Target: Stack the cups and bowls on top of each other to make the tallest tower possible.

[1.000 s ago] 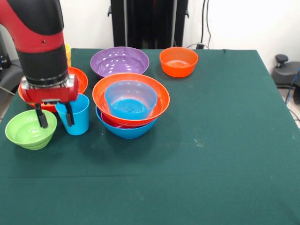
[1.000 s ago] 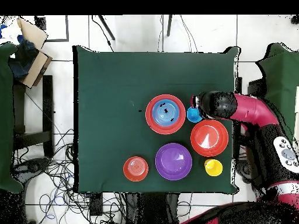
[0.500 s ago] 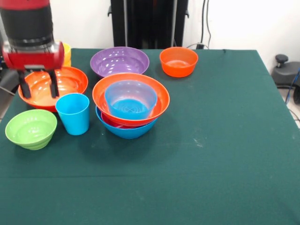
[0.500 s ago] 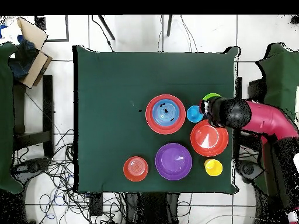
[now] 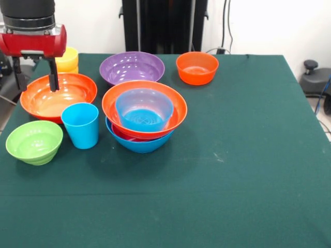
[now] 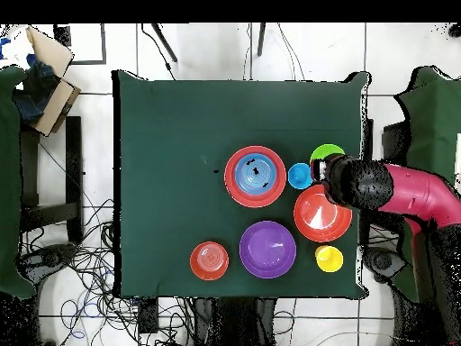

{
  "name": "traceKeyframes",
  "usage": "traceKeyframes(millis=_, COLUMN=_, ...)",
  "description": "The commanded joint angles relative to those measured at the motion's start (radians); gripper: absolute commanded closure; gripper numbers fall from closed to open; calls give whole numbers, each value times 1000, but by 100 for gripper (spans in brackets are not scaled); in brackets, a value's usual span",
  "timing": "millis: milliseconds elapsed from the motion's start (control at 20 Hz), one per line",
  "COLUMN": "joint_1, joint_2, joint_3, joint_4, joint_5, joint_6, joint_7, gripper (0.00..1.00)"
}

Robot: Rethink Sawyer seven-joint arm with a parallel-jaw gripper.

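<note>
The tower (image 5: 144,116) (image 6: 255,176) is a nest: a large blue bowl at the bottom, a magenta rim peeking out, a large orange bowl, and a medium blue bowl (image 5: 144,108) on top. To its left the sky-blue cup (image 5: 81,125) (image 6: 300,176) stands upright on the cloth, apart from it. My gripper (image 5: 35,82) (image 6: 335,180) hangs open and empty above the other large orange bowl (image 5: 70,88) (image 6: 321,213), up and behind the cup. The lime green bowl (image 5: 33,142) (image 6: 324,155) sits left of the cup. The yellow cup (image 5: 67,59) (image 6: 329,259) stands behind the orange bowl.
A large purple bowl (image 5: 132,67) (image 6: 267,249) and a small orange bowl (image 5: 197,67) (image 6: 209,259) stand at the back of the green table (image 5: 243,155). The arm (image 6: 405,194) reaches in over the table's edge beside the green bowl.
My gripper straddled the green bowl's rim a second ago; it has risen and drawn back over the large orange bowl, still open. The cup stayed on the table.
</note>
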Motion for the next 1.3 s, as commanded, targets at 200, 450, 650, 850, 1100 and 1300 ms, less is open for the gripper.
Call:
traceKeyframes(millis=200, joint_1=13, joint_2=-43, joint_3=23, joint_4=159, joint_5=-43, joint_6=-81, joint_7=-13, gripper=0)
traceKeyframes(millis=450, joint_1=-6, joint_2=-131, joint_3=18, joint_4=276, joint_5=-18, joint_6=-96, joint_7=15, gripper=0)
traceKeyframes(millis=650, joint_1=-21, joint_2=-166, joint_3=17, joint_4=341, joint_5=-19, joint_6=-128, joint_7=26, gripper=0)
traceKeyframes(millis=850, joint_1=-24, joint_2=-136, joint_3=8, joint_4=330, joint_5=-40, joint_6=-151, joint_7=25, gripper=0)
traceKeyframes(millis=1100, joint_1=10, joint_2=-2, joint_3=-30, joint_4=209, joint_5=-95, joint_6=-195, joint_7=33, gripper=0)
traceKeyframes(millis=1300, joint_1=23, joint_2=44, joint_3=-39, joint_4=167, joint_5=-98, joint_6=-214, joint_7=39, gripper=0)
